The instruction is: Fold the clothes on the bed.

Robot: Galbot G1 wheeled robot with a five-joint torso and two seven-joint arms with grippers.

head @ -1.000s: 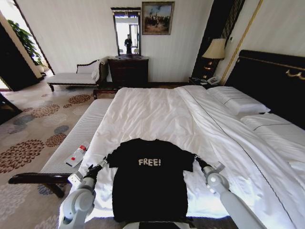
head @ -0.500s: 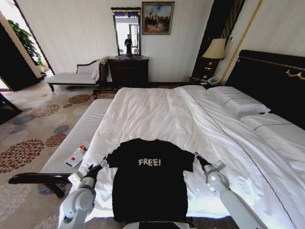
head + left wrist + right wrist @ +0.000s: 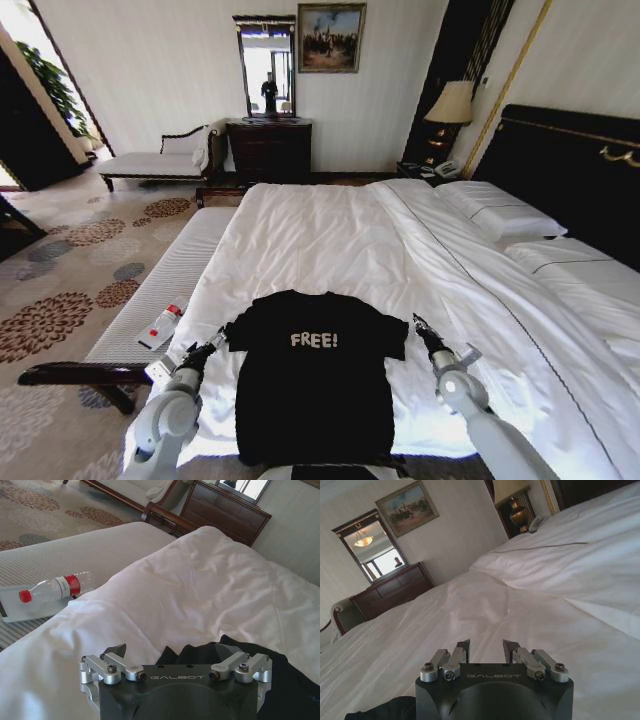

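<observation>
A black T-shirt (image 3: 315, 375) with white "FREE!" lettering lies spread flat, chest up, on the white duvet at the near edge of the bed (image 3: 330, 240), its hem reaching that edge and its collar pointing toward the far side. Both short sleeves are laid out to the sides.

The left gripper (image 3: 213, 343) sits low over the duvet just beside the shirt's left sleeve, near the bed's left edge. In the left wrist view its two dark fingers (image 3: 116, 651) stand wide apart, with nothing between them, and the black cloth (image 3: 200, 652) of the sleeve lies directly ahead of the claw (image 3: 172, 652); whether the tips touch the cloth cannot be told.

The right gripper (image 3: 421, 325) hovers just beside the shirt's right sleeve, over bare duvet. The right wrist view shows its claw (image 3: 487, 651) with fingers (image 3: 463, 649) parted and holding nothing, white bedding (image 3: 530, 605) stretching ahead of it, and a patch of the black shirt (image 3: 385, 711) off to one side.

A clear plastic bottle (image 3: 162, 325) with a red cap and red label lies on its side on the striped bench (image 3: 170, 280) that runs along the bed's left edge, well apart from the shirt.
</observation>
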